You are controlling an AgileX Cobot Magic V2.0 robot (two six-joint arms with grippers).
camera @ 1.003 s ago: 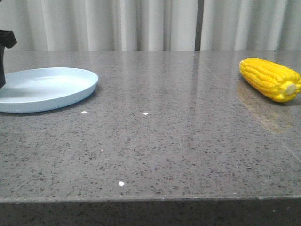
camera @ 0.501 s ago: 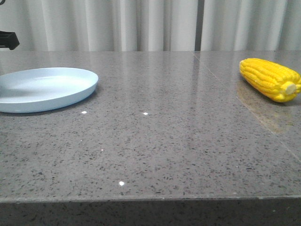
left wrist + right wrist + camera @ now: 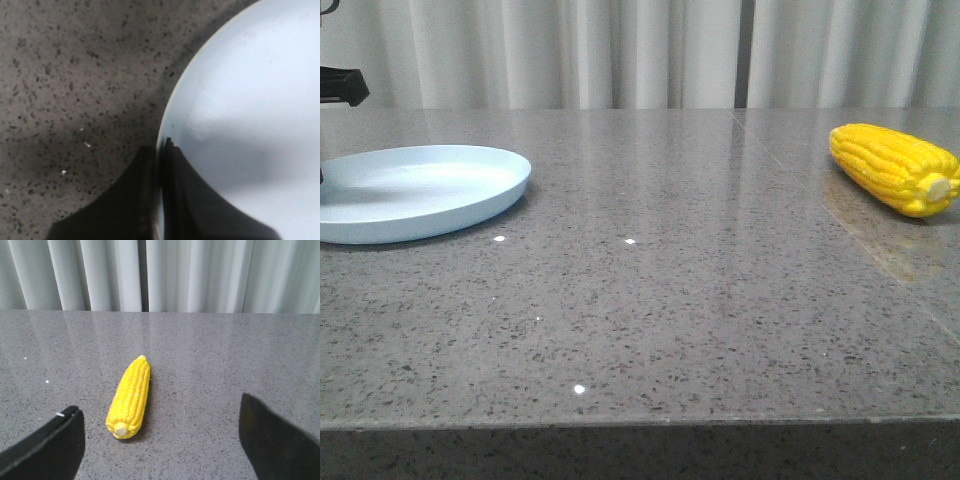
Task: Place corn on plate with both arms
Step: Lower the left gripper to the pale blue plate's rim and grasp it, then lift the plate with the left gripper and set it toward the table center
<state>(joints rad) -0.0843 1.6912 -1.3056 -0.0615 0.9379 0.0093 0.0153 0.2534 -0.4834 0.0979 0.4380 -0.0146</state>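
With the left tool (image 3: 159,200) clamped on the rim of the plate (image 3: 420,190) at the table's (image 3: 670,300) left, the right tool (image 3: 160,440), spread wide, faces the corn (image 3: 129,396) at far right, apparently about to descend and grasp.

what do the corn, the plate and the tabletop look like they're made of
Corn: likely plastic, given its uniform glossy yellow kernels.
Plate: smooth pale-blue plastic or melamine, with a soft sheen and no pattern.
Tabletop: polished speckled grey stone or quartz; it shows reflections.
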